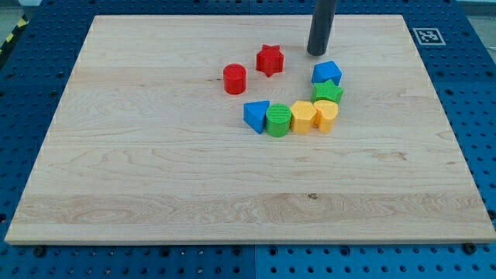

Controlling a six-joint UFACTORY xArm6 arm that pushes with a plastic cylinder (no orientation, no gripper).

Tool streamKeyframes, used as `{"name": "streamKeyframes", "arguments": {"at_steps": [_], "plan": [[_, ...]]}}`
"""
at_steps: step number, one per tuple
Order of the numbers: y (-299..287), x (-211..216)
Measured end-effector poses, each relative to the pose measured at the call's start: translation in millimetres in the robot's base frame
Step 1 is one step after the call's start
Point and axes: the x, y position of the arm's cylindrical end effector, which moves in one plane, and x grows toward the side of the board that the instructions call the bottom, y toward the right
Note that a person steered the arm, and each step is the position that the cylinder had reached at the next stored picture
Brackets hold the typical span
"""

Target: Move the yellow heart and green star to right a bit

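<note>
My tip (pixel 317 53), a bare rod with no hand to clench, sits at 12 o'clock of the blue block (pixel 326 72), well off the yellow heart (pixel 326 114) and green star (pixel 328 92), whose 9 o'clock sides I judge I need.

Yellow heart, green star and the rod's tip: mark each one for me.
yellow heart (pixel 326 114), camera view, on its top face
green star (pixel 328 91), camera view, on its top face
my tip (pixel 316 53), camera view, on the rod's very end, above the blue block (pixel 326 72)
</note>
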Motion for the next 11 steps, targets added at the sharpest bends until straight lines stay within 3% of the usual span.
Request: {"name": "streamKeyframes", "arguments": {"at_steps": [5,6,11], "plan": [[-38,34],[-38,72],[-10,178]]}}
